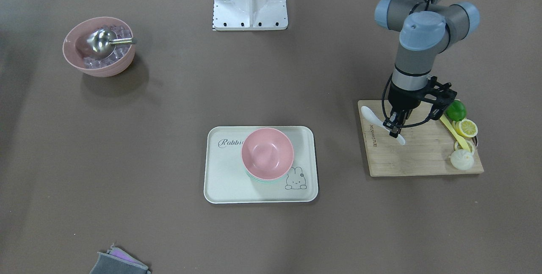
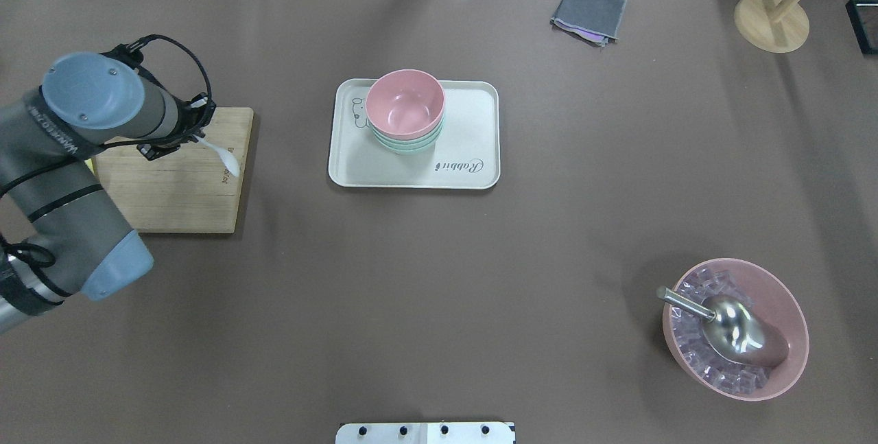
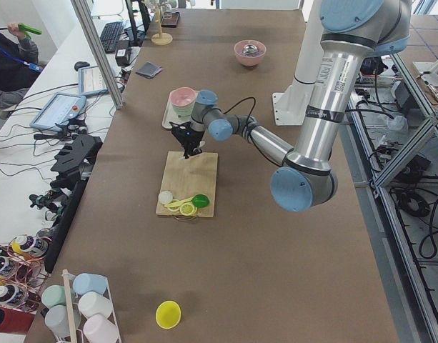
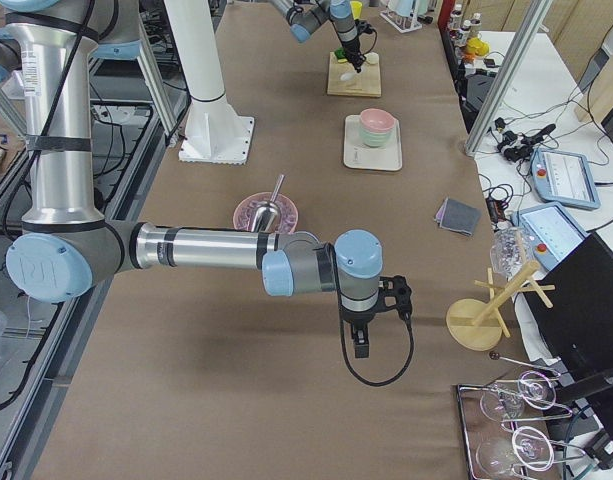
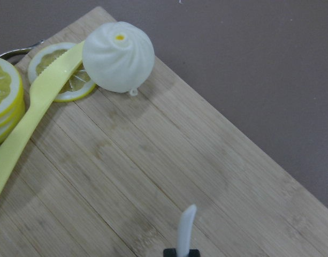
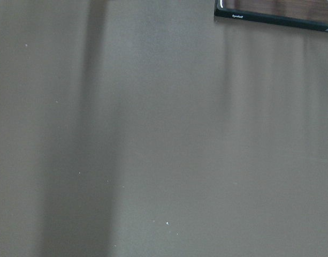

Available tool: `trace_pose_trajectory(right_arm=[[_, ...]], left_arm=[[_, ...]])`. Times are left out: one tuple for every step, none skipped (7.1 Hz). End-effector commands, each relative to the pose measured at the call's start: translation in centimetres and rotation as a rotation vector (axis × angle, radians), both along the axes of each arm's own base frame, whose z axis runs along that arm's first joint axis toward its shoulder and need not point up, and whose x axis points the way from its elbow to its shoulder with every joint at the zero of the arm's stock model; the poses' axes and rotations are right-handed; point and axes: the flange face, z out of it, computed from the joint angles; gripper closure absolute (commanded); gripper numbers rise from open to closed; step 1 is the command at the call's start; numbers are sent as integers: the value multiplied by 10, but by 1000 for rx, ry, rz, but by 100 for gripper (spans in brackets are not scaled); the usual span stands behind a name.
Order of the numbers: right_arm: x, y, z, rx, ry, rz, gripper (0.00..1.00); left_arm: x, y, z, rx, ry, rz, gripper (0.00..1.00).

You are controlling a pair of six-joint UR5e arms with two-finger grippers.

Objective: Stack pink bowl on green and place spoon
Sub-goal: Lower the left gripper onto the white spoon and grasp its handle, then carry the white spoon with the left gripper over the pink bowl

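The white spoon (image 1: 369,114) is being gripped by the left tool (image 1: 396,128), which is clenched on the handle near its middle, so that the scoop end is pointing out to one side and the thin end to the other. The spoon is being held over the wooden cutting board (image 1: 423,157), at the end of the board that is nearest to the tray (image 1: 222,181). In the left wrist view only the tip of the handle is being shown above the wood. It cannot be said for certain, but the spoon is probably being carried a little clear of the board and not rested on it.

The pink bowl (image 1: 267,153) is being carried by the green bowl (image 1: 255,178) on the tray, well apart from the board, and only a thin green rim is being shown under it. The stacking is therefore being judged as done, and the placing of the spoon as the step in hand. The grip on the handle is being judged sensible, because the scoop end is being left free to be lowered into the pink bowl.

The bun (image 1: 461,160), the lemon slices (image 1: 468,128) and the yellow knife (image 1: 449,126) are lying at the other end of the board, apart from the spoon.

The right tool (image 4: 361,345) is being held over the bare surface (image 1: 127,138), far from the tray. It is being shown only in the right side view, so it cannot be told whether it is released or clenched.
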Motion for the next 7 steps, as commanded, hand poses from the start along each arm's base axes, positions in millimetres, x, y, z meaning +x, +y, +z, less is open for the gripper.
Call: trace_pose_trajectory(right_arm=[[4, 24, 22, -28, 42, 7, 0], [4, 25, 19, -30, 38, 7, 0], [3, 27, 18, -52, 33, 4, 0], [0, 23, 0, -102, 34, -4, 0], [0, 25, -21, -137, 34, -5, 0], [0, 28, -21, -145, 34, -5, 0], [0, 29, -20, -147, 32, -5, 0]], left_arm=[[29, -22, -98, 3, 4, 6, 100], [51, -40, -130, 8, 8, 8, 100], [76, -62, -158, 10, 4, 6, 100], [100, -90, -188, 22, -23, -17, 100], [114, -105, -208, 24, -35, -23, 100], [121, -105, -215, 31, -32, -14, 100], [140, -96, -213, 34, -49, 11, 100]])
